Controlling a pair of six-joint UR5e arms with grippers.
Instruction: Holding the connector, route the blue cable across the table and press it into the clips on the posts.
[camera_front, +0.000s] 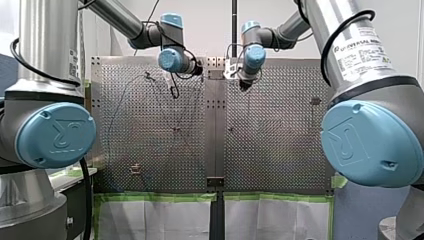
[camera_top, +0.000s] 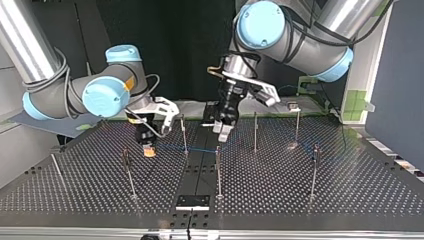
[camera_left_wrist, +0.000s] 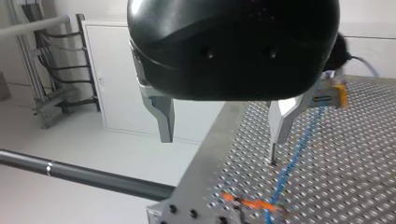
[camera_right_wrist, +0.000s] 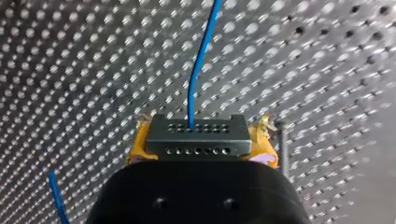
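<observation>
The right jaws are clenched on the connector, yellow pads pinching its sides so the blue cable leaves its face freely. From the connector it trails over the table toward the nearest post. The left jaws hang released, apart from the connector, probably free to press.

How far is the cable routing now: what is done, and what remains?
Done: my right hand grips the connector. In hand: the blue cable stretches from it past two middle posts; whether it is pressed in there, I cannot tell. Left: likely the other posts. My left hand hangs open, holding nothing.
</observation>
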